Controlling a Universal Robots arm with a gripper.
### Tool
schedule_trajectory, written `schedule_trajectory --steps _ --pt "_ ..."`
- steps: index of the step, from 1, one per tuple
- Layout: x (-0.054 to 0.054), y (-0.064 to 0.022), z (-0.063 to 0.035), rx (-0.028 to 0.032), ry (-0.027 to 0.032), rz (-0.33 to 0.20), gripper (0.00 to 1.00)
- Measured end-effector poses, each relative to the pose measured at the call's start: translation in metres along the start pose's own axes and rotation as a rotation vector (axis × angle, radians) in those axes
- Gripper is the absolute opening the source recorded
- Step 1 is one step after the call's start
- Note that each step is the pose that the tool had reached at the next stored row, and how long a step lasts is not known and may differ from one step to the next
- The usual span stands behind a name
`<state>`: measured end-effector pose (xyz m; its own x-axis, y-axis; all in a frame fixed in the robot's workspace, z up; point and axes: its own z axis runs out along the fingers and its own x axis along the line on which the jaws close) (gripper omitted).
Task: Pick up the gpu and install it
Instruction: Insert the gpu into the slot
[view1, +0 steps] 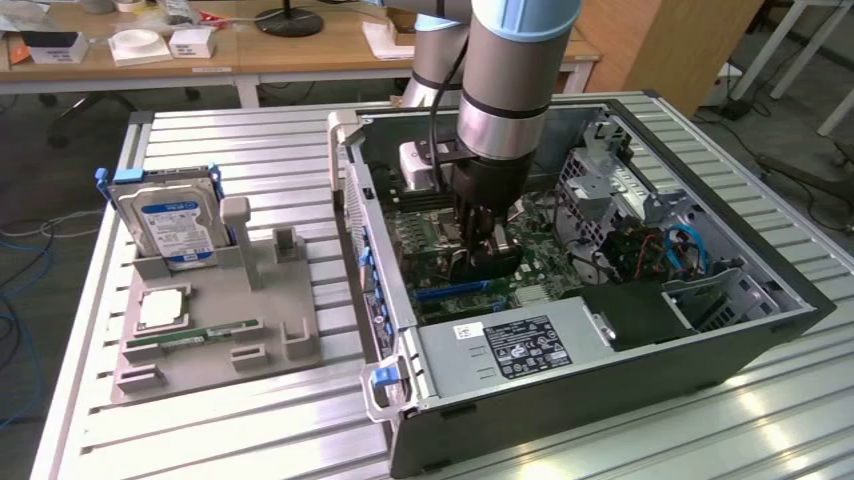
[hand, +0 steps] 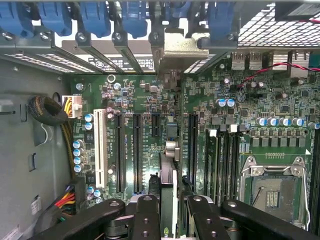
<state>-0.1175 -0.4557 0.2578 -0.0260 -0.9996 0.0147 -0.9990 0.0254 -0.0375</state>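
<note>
gpu (hand: 168, 172) is seen edge-on in the wrist view, a thin dark card standing upright on its long edge over the motherboard (hand: 150, 95), inside the open computer case (view1: 601, 360). Its long axis runs straight out from the gripper (hand: 170, 220) toward the case's rear wall, and the silvery end bracket (hand: 182, 47) is up against the row of blue-latched slot covers (hand: 95, 20) there. The gripper is clamped on the gpu, with one finger (hand: 146, 220) on each flat face at the end away from the bracket.

The card lines up with a gap among the long black expansion slots (hand: 136, 150), parallel to them. I cannot tell whether its edge is in a slot or just above it. The empty CPU socket (hand: 272, 190) lies off to one side, well apart from the card.

In the exterior view the arm comes down into the middle of the case and the gripper is low over the board. The case sits on the slatted table (view1: 240, 140) toward the exterior view's right. A grey tray (view1: 200, 375) lies beside it toward the left edge, with a hard drive (view1: 171, 222) standing at its far corner and a memory stick (view1: 194, 338) lying flat near its front edge.
</note>
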Motion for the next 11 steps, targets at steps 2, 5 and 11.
schedule_trajectory --steps 2,5,11 --pt "0.0001 0.0 0.0 0.0 0.0001 0.0 0.26" --pt "0.0001 0.0 -0.0002 0.0034 0.0 0.0 0.26" --pt "0.0001 0.0 -0.001 0.0192 -0.0006 0.0 0.26"
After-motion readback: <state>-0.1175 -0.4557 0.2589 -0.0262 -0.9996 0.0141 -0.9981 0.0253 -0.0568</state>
